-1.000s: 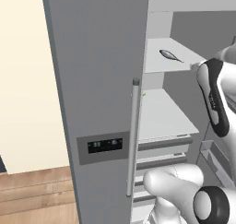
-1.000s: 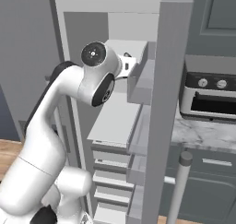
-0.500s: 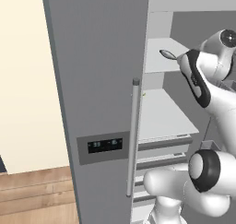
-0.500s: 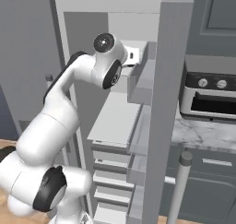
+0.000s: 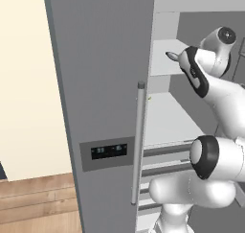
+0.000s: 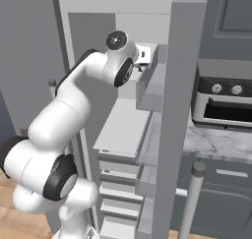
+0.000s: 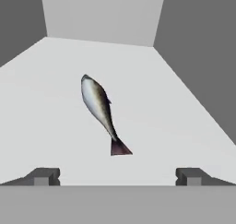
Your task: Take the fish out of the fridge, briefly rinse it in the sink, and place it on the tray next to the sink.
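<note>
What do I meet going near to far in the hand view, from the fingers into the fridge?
Two small dark fingers, spread wide apart → reddish tail fin of the silvery-brown fish → its head, pointing away → bare pale shelf → pale back wall of the grey fridge.

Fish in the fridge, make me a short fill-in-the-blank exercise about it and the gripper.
1. The fish lies on a pale fridge ____.
2. Its tail points ____ the gripper.
3. The gripper's jaws are ____, with nothing between them.
4. The fridge door stands ____.

Missing words: shelf; toward; open; open
</note>
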